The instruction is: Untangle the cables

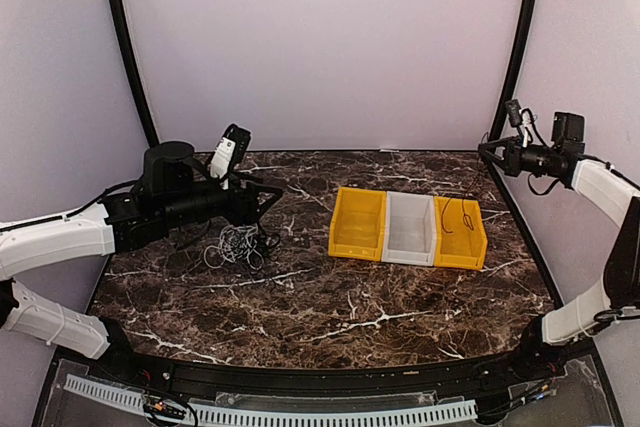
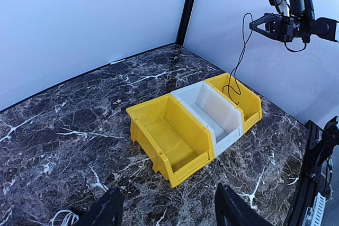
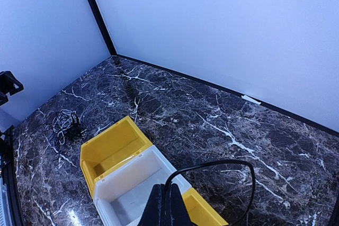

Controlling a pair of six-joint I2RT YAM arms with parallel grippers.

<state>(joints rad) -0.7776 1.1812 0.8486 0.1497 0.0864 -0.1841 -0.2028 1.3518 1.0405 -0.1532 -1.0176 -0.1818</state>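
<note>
A clump of tangled white and black cables (image 1: 236, 244) lies on the marble table at the left; it shows far off in the right wrist view as cables (image 3: 65, 122). High above the clump, my left gripper (image 1: 268, 199) is open with nothing between its fingers (image 2: 105, 211); a white cable end (image 2: 62, 217) peeks in beside them. High at the right, my right gripper (image 1: 487, 152) is shut on one black cable (image 2: 241, 56). That cable hangs down, its lower end curling into the right yellow bin (image 1: 461, 232). It loops out from the shut fingertips as black cable (image 3: 225, 163).
Three open bins stand side by side right of centre: a yellow bin (image 1: 357, 224), a white bin (image 1: 410, 229) and the right yellow one. Pale walls with black corner posts (image 1: 127, 47) enclose the table. A black rail (image 1: 330, 379) runs along the near edge.
</note>
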